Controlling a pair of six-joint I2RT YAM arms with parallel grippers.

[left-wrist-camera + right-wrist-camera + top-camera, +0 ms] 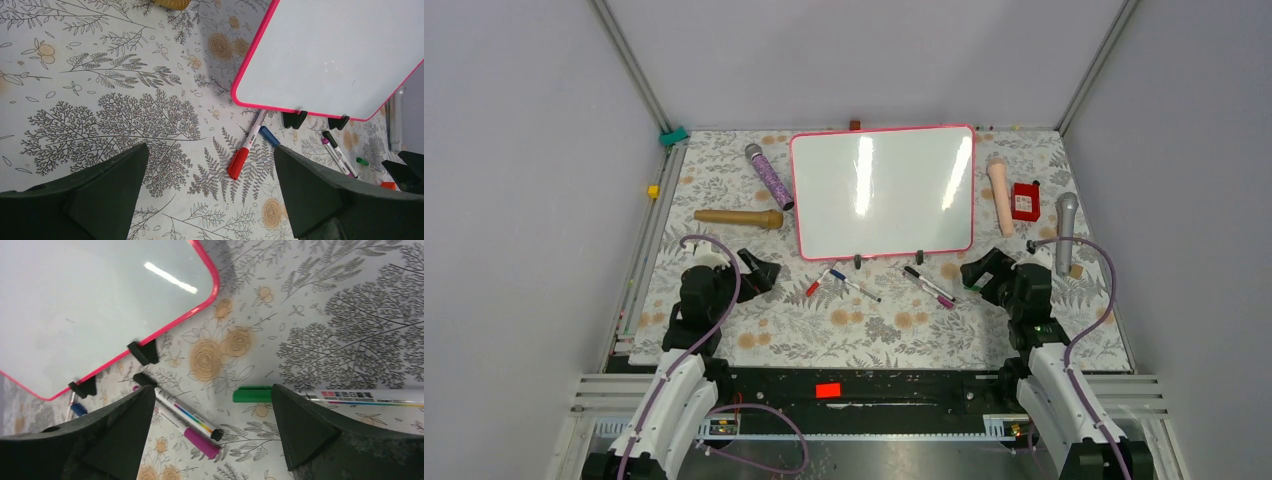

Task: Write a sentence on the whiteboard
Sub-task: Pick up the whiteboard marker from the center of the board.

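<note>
left gripper (762,268) and right gripper (979,270) gape empty, and the black marker (921,279), slanting near-right by the blank whiteboard (882,190), lies just left of the right one.

Purple microphone (769,177), tan microphone (739,217), red box (1025,201), red-capped marker (247,145), green-capped marker (350,396) on floral cloth (874,325).

You are holding both arms stretched forward, away from their bases. Your left gripper (761,270) is pointing forward and toward the right, its jaws standing wide apart. Your right gripper (980,272) is pointing forward and toward the left, jaws likewise spread wide, gripping nothing.
</note>
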